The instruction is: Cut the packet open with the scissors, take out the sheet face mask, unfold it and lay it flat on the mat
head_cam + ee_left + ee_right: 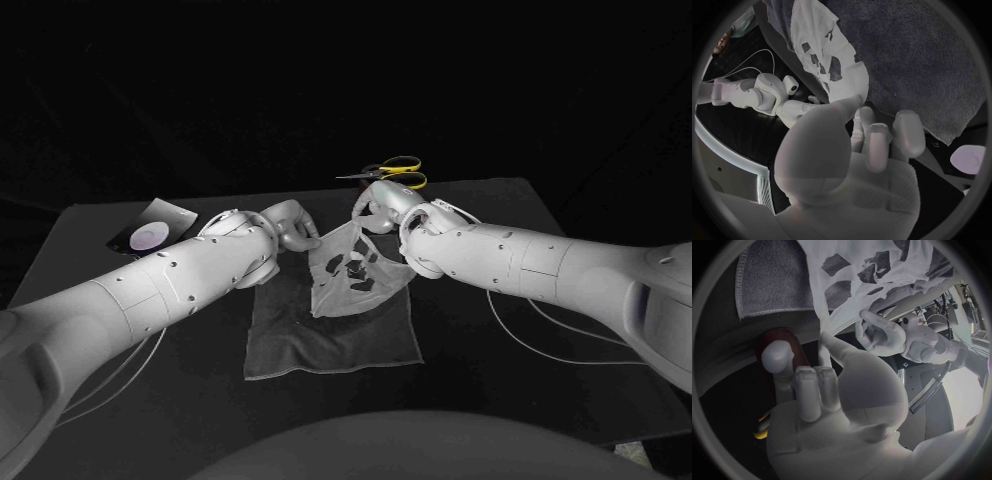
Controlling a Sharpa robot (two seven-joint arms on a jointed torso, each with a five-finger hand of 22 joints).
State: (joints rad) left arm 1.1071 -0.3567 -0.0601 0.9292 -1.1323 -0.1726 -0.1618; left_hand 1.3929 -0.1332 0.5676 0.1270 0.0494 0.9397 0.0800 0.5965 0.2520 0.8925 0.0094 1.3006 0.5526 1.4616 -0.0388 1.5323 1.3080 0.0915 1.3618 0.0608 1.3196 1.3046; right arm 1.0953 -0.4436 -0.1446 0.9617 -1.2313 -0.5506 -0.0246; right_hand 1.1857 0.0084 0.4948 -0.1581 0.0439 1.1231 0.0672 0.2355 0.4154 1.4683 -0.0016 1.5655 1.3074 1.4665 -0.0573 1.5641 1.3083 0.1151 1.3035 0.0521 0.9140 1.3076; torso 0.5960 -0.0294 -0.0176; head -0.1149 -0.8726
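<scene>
Sheet mask (353, 270), unfolded, hangs btwn left robot hand (289, 228) & right robot hand (387, 205). Each pinches an upper edge, keeping it spread over mat (332, 340). Scissors (392, 172) lie at mat's 12 o'clock, packet (152, 228) at 10, set aside on surface (490, 200).

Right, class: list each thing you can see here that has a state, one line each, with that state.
sheet face mask: out of the packet, partly unfolded, held up between both hands over the mat.
mat: spread flat beneath the mask.
scissors: lying unheld beyond the hands.
packet: lying unheld beside the left arm.
left hand: gripping the mask's edge.
right hand: pinching the mask's edge.
</scene>
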